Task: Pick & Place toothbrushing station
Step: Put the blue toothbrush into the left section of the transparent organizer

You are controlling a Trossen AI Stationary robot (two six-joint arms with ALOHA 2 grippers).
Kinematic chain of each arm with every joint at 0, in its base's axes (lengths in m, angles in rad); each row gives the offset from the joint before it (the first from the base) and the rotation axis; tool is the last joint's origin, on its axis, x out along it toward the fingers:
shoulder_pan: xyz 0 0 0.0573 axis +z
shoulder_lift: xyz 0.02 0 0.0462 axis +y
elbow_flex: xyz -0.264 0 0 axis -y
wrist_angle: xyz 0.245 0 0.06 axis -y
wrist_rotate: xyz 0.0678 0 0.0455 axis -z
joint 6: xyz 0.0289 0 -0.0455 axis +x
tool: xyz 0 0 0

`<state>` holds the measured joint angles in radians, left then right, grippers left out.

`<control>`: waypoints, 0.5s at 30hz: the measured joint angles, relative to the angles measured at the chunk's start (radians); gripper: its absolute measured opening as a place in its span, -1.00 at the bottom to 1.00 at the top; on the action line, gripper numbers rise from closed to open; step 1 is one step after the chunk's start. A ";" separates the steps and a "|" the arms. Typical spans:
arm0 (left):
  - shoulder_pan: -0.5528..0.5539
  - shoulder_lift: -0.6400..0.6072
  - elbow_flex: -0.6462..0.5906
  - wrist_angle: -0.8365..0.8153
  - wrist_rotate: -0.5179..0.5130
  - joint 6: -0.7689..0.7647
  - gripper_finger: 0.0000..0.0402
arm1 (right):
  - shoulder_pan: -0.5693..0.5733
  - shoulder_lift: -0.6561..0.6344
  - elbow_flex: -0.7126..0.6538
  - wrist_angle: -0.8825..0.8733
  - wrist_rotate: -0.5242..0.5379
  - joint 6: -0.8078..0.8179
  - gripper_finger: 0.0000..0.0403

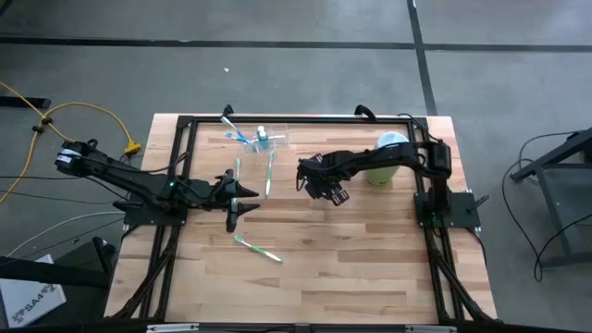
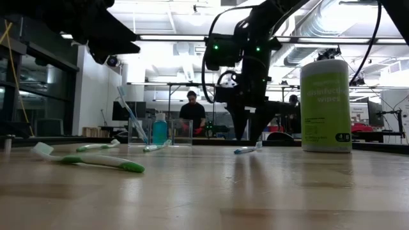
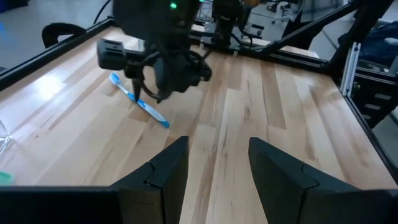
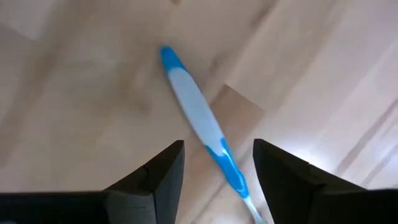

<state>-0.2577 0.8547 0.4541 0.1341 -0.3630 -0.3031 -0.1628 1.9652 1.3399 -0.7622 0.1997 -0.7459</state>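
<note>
I have the right gripper (image 1: 333, 192) hanging at centre frame in the high view, fingers (image 4: 155, 180) spread and empty, with a blue toothbrush (image 4: 202, 130) lying on the desk (image 1: 370, 268) just under them. The left gripper (image 1: 242, 199) waits left of centre, fingers likewise apart, holding nothing. The toothbrushing station (image 1: 264, 139) sits near the top edge, left of middle. It looks light, rigid and slick, so I judge a grip across one thin wall safest. It holds two leaning brushes (image 2: 131, 115) and a small teal bottle (image 2: 160, 130). The green wipes canister (image 2: 325, 105) stands closed at upper right.
</note>
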 joint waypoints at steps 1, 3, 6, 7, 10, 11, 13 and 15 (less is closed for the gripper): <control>0.000 0.000 0.000 0.000 0.000 0.000 -0.20 | -0.008 0.001 0.000 0.001 0.001 -0.007 -0.09; 0.000 0.000 0.000 0.000 0.000 0.000 -0.20 | -0.026 0.002 0.000 0.000 0.003 -0.016 -0.09; 0.000 0.000 0.000 0.000 0.000 0.000 -0.20 | -0.052 0.002 0.000 0.000 -0.009 -0.019 -0.09; 0.000 0.000 0.000 0.001 0.000 0.000 -0.20 | -0.061 0.002 0.000 0.000 -0.018 -0.019 -0.09; 0.000 0.000 0.000 0.001 0.000 0.000 -0.20 | -0.079 0.002 0.000 0.001 -0.038 -0.019 -0.09; 0.000 0.000 0.000 0.001 0.000 0.000 -0.20 | -0.084 0.002 0.000 0.000 -0.050 -0.019 -0.09; 0.000 0.000 0.000 0.001 0.000 0.000 -0.20 | -0.093 0.002 0.000 0.001 -0.080 -0.019 -0.09; 0.000 0.000 0.000 0.001 0.000 0.000 -0.20 | -0.097 0.003 0.000 0.000 -0.100 -0.019 -0.09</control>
<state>-0.2577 0.8547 0.4541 0.1352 -0.3630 -0.3027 -0.2598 1.9687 1.3399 -0.7620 0.0998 -0.7647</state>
